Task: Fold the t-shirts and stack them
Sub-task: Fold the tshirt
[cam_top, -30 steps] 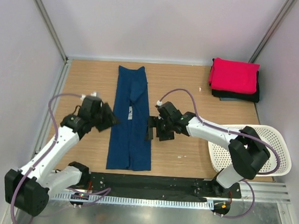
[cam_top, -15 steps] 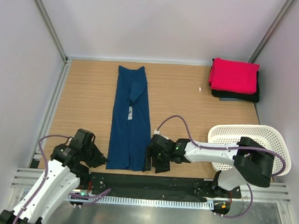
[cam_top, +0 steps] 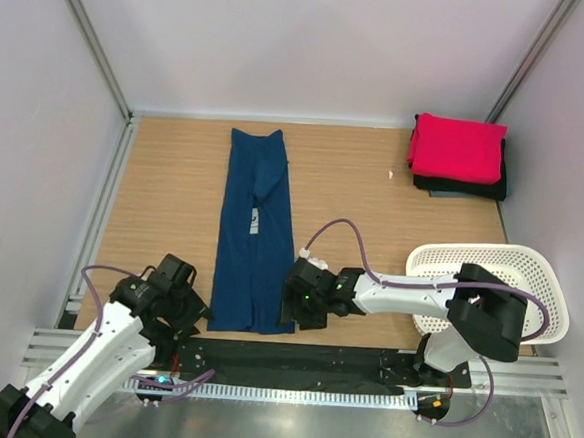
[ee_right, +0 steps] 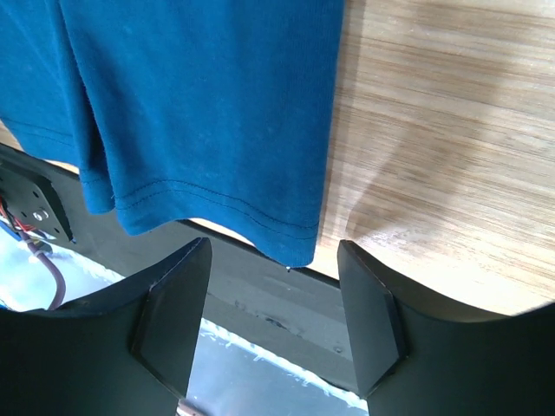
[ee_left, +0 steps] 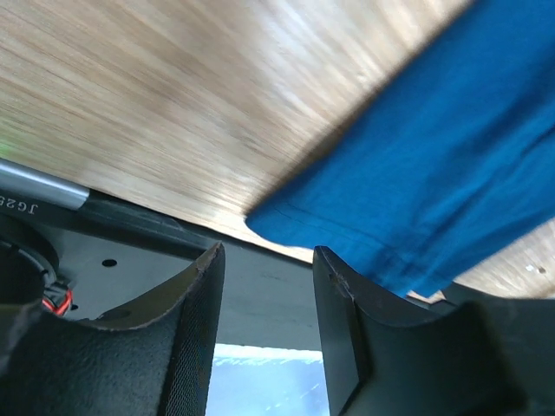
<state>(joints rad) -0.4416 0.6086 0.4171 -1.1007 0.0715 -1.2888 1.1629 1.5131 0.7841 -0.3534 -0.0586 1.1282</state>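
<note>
Both arms have come back from the middle of the blue t-shirt (cam_top: 256, 237) to its hem at the near edge of the desk (cam_top: 375, 185); left gripper (ee_left: 264, 303) and right gripper (ee_right: 270, 303) hover there, jaws released, bracketing the hem corners; a lengthwise fold looks next.

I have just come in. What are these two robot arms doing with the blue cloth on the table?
They are folding t-shirts. The blue shirt lies flat on the table, folded into a long narrow strip. The left gripper and the right gripper are low at its two near corners, jaws open, not gripping it yet. In the far right corner, a pink-red shirt lies folded on a black shirt. A white basket stands at the right.
</note>
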